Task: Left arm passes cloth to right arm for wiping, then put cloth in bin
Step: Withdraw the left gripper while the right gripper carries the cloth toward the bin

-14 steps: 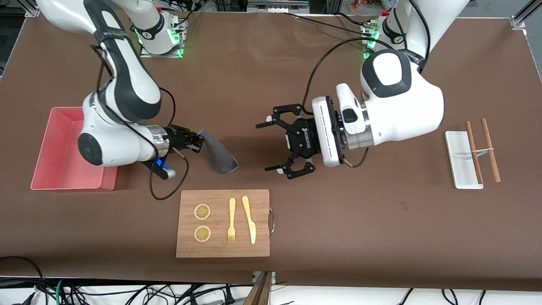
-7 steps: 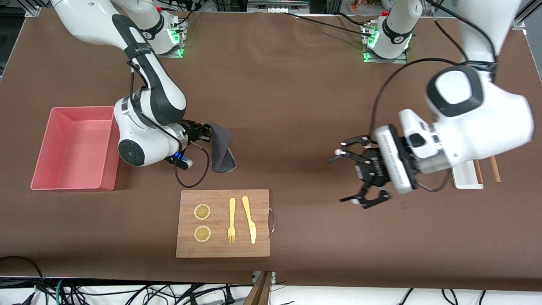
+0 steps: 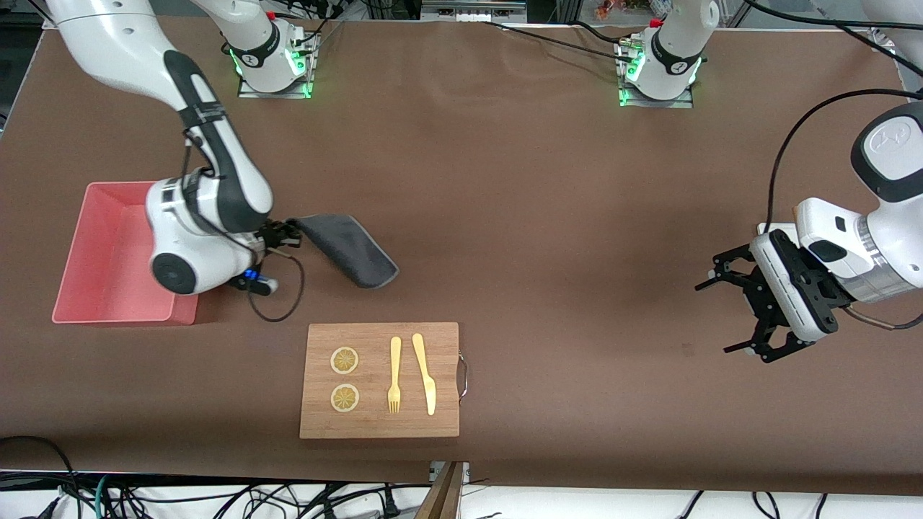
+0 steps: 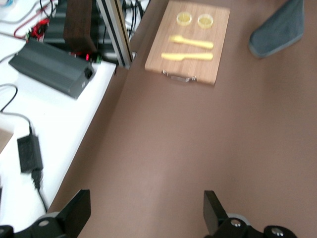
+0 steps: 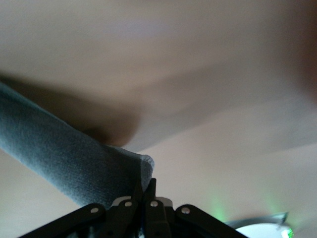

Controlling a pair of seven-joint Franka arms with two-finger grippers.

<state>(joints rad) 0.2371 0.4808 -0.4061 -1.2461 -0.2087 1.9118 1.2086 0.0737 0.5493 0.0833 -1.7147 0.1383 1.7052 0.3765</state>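
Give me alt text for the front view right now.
The right end effector grips a floppy dark grey cloth trailing onto the brown table beside the pink plastic bin. The left end effector hangs open at the left arm's end.

cloth (image 3: 346, 248): soft matt grey fabric, fine nap | bin (image 3: 108, 303): smooth pink plastic | cutting board (image 3: 379, 425): pale grained wood | table cover (image 3: 548, 216): matt brown
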